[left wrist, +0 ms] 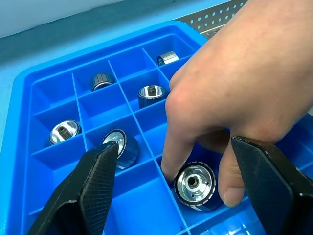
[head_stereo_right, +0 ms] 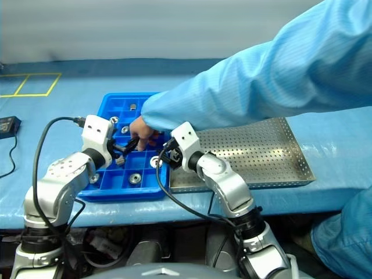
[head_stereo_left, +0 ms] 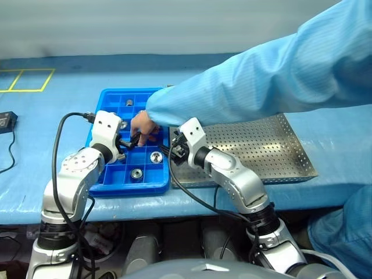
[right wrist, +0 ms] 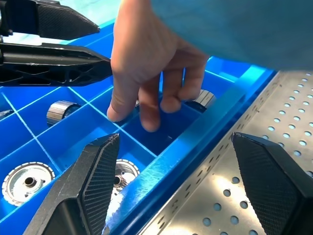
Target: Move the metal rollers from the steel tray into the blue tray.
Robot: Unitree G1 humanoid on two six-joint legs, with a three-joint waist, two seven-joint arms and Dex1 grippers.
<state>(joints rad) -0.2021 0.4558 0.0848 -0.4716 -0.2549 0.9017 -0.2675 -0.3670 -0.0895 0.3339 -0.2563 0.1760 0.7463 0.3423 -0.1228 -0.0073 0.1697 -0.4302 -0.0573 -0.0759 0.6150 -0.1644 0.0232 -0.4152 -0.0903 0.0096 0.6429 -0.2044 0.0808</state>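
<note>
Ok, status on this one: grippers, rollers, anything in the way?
Left gripper and right gripper open, empty. Rollers in blue tray; steel tray looks bare. Person's hand in the blue tray, between both grippers.

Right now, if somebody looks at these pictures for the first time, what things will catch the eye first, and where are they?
First, a person's hand in a light blue sleeve, reaching across the table into the blue tray, fingertips touching a metal roller in one compartment. Both open tools flank it: the left tool over the blue tray, the right tool at the border between the blue tray and the steel tray.
</note>
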